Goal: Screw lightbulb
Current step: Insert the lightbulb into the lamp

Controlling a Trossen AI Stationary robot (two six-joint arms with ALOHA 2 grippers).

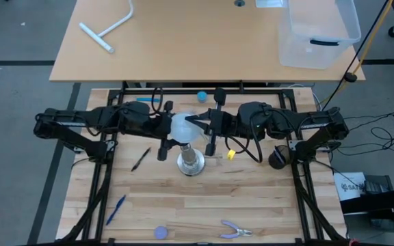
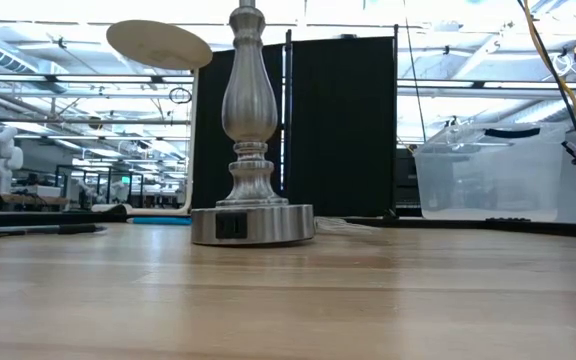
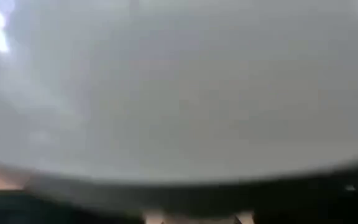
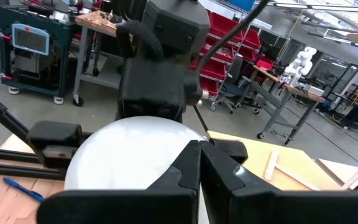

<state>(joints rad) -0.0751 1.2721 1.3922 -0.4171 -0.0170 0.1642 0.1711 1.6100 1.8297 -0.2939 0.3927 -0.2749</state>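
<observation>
- I count one white frosted lightbulb, between the two arms.
- One silver round-based lamp stand on my wooden bench.
- Two dark robot arms, so two hands: the left hand and the right hand.
- Two blue pens: one near the bench's front left, one at the back.
- One black pen.
- One small blue ball.
- One pair of pliers.
- One round purple-blue disc.
- One clear plastic bin.
- One white T-shaped pipe.
</observation>
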